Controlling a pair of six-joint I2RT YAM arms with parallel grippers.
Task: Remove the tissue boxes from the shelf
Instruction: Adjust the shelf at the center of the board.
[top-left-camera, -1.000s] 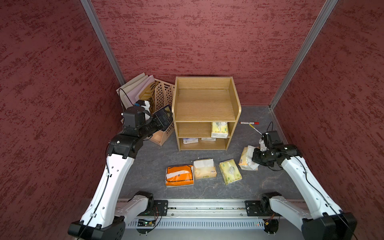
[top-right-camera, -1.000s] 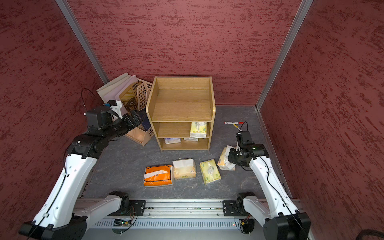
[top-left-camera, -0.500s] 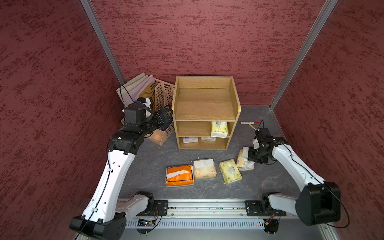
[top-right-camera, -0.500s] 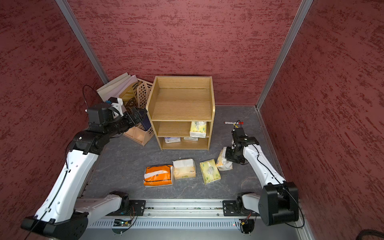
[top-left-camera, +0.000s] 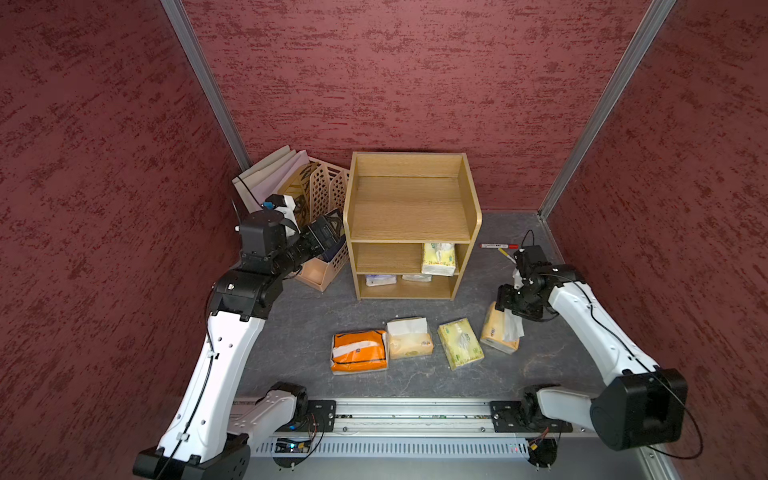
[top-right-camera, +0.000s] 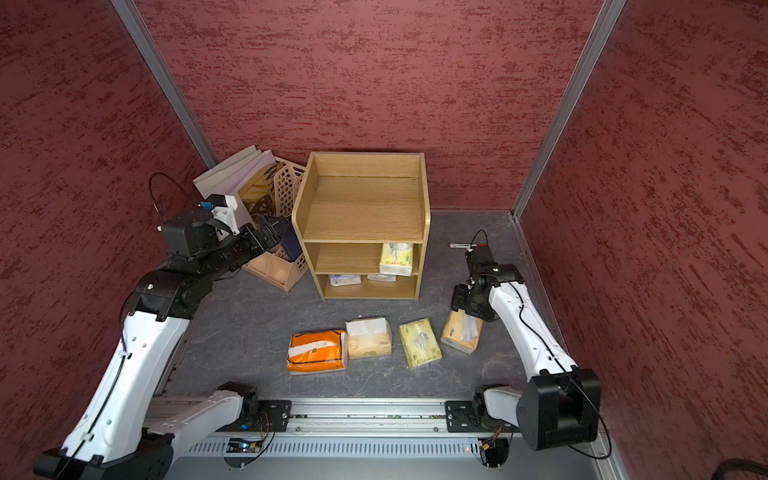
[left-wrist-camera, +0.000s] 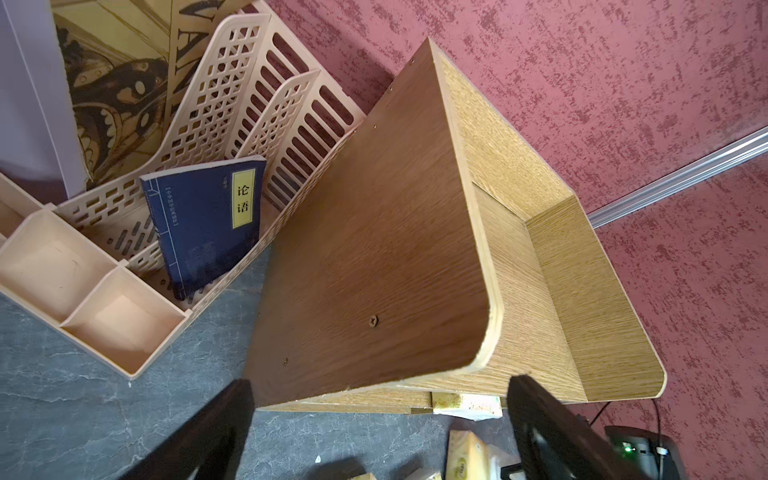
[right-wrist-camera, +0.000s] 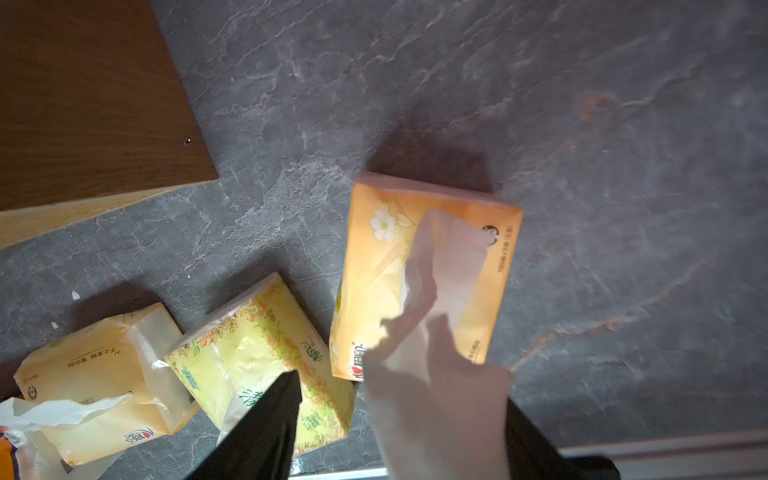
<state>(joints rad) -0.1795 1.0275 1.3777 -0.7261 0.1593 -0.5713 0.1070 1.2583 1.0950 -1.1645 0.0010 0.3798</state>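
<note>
Low in both top views four tissue packs (top-left-camera: 409, 345) lie off the shelf (top-left-camera: 411, 208) — three more packs (top-left-camera: 438, 259) sit on its lower tiers — while the right gripper (right-wrist-camera: 403, 390) hangs with fingers apart over the rightmost one, the left gripper (left-wrist-camera: 380, 380) likewise spread and empty.

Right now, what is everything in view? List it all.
shelf: one, oak, near back wall
floor packs: four, orange, cream, green-yellow, pale orange, row before shelf
shelf packs: three, yellow on middle tier, two whitish on bottom tier
holder: one, beige, beside shelf
book: one, dark blue, in holder
folders: few, pale, back of holder
marker: one, red-white, floor beside shelf
pen: one, yellow, by marker
left arm: white-black, near holder, jaws open
right arm: white-black, above pale orange pack, jaws open
</note>
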